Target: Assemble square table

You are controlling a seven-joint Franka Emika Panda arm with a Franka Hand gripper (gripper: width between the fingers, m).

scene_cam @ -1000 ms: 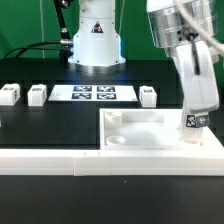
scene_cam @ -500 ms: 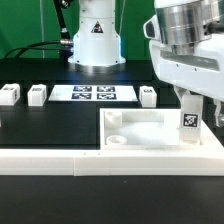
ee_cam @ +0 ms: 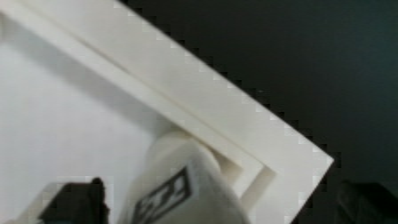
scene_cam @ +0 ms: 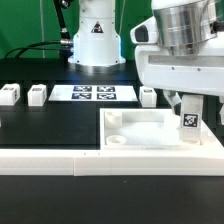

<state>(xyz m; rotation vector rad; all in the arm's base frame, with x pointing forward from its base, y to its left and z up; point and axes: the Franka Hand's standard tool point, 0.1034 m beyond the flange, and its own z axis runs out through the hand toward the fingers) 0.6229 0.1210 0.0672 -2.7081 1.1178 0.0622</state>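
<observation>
I see the pincer [scene_cam: 192, 104] released, its jaws spread either side of 1 upright leg block [scene_cam: 189, 120]. That block stands in a front corner of the square table [scene_cam: 140, 137], toward the exterior view's right. The slab lies rim-up on the tabletop [scene_cam: 50, 125], and 3 more leg blocks [scene_cam: 37, 94] stand behind it.

White square table [scene_cam: 150, 136]; black-and-white tag [scene_cam: 189, 120]; black worktop [scene_cam: 50, 125]

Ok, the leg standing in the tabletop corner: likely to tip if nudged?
The leg looks stiff plastic, probably light. Upright in the tabletop corner, rim on two sides: likely braced there; pushed inward it may tip.
</observation>
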